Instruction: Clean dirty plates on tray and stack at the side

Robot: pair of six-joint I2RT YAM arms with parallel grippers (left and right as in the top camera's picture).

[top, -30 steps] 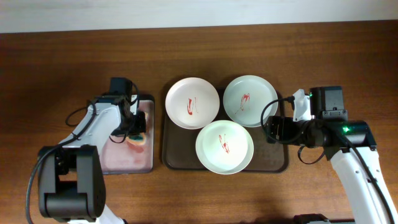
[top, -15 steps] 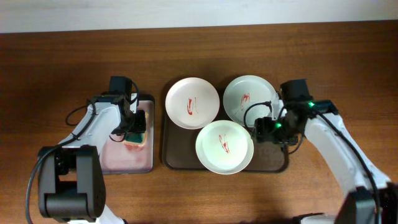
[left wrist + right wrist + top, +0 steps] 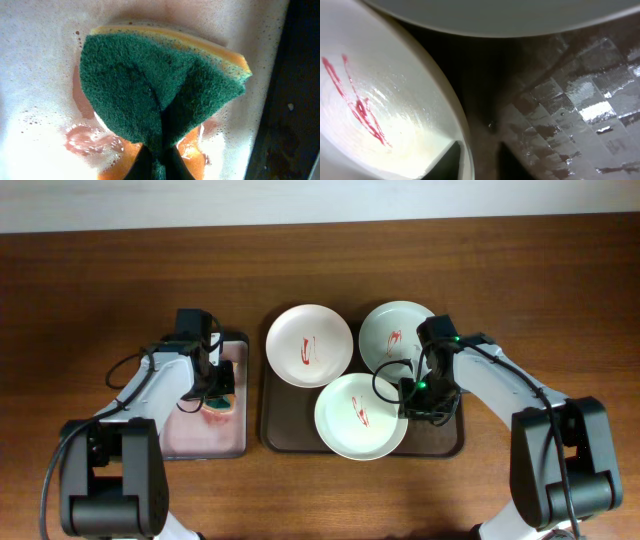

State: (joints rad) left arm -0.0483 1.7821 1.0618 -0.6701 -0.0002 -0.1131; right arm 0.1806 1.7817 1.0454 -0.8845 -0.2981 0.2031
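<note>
Counting three plates [image 3: 309, 345] crowding one tray [image 3: 285, 438], little spare room; my left gripper [image 3: 216, 394] pinches one sponge [image 3: 150, 95], right gripper [image 3: 477, 161] straddles the front plate [image 3: 360, 416] rim, clamping unclear.

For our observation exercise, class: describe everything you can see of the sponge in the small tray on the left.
The sponge has a dark green scouring face over a yellow-orange foam layer. It is folded, creased down the middle, pinched at its middle by the shut left end effector. Below it is the small tray's wet, foamy pink floor.
</note>
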